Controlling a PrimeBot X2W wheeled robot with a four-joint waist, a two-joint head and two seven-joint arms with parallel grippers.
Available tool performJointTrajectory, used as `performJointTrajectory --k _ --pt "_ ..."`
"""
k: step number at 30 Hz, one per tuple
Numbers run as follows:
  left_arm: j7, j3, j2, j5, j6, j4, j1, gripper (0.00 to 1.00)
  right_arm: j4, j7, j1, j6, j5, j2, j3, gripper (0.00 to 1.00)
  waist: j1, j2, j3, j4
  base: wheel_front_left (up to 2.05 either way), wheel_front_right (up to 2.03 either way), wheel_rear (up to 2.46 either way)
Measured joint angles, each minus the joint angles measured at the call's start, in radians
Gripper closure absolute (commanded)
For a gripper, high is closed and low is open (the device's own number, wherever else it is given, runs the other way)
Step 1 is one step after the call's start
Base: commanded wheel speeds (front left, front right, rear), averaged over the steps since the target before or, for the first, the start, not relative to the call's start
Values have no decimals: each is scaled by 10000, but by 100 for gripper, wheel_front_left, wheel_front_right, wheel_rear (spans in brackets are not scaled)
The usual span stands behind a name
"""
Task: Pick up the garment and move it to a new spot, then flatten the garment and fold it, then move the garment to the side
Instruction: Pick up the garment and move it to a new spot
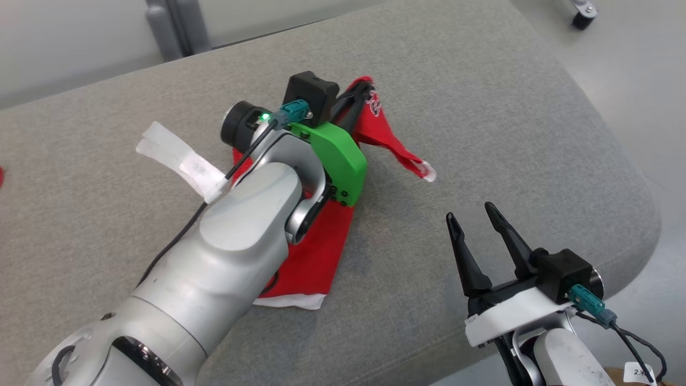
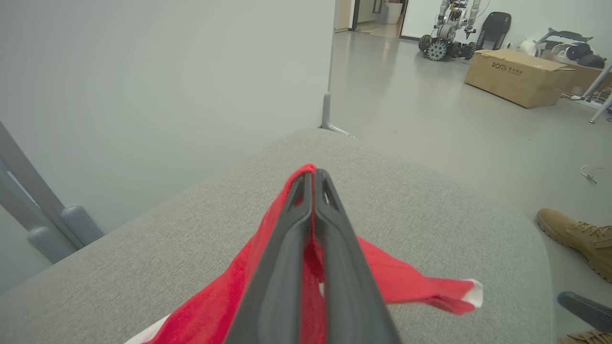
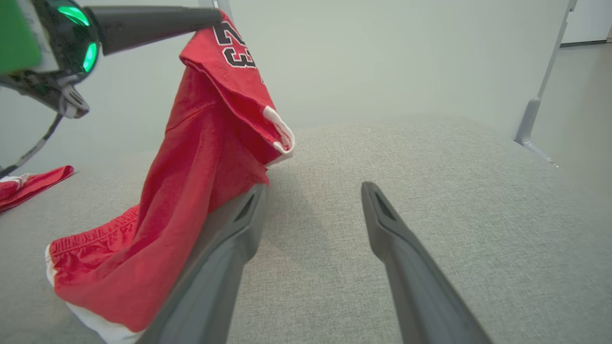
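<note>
At left gripper (image 2: 314, 173): jaws pressed together on a pinch of the garment (image 3: 201, 191), holding its top edge up.
Below that grip: red cloth hangs limp, lower hem resting on the grey cushion (image 1: 482, 107).
Handling: likely light, soft and floppy; it bunches easily.
Beside it, right gripper (image 1: 471, 210): jaws apart, empty.
Hold point: probably the white-trimmed corner (image 3: 282, 138), to spread the cloth flat.

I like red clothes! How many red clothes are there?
2. The red number-23 garment hangs from the left gripper, lower end on the grey cushion. Another red garment lies at the cushion's left side. The left arm may hide more.
</note>
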Motion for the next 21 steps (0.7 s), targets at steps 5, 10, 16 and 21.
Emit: performJointTrajectory --k 5,10,16,21 --pt "-284 -176 15 -88 224 1689 -136 100 -12 0 10 -2 184 -2 44 0 0 0 285 -691 0 0 0" --pt "186 -754 23 -435 -224 2286 240 10 46 0 30 -2 240 0 81 0 0 0 526 -953 0 0 0" --pt "-198 -991 13 -1116 -328 1601 529 0 88 0 21 0 -196 6 10 0 0 0 484 -663 0 0 0" --pt "-894 -723 25 -1607 -332 1024 714 0 -244 0 192 0 -738 8 -401 0 0 -1 208 -184 0 0 0"
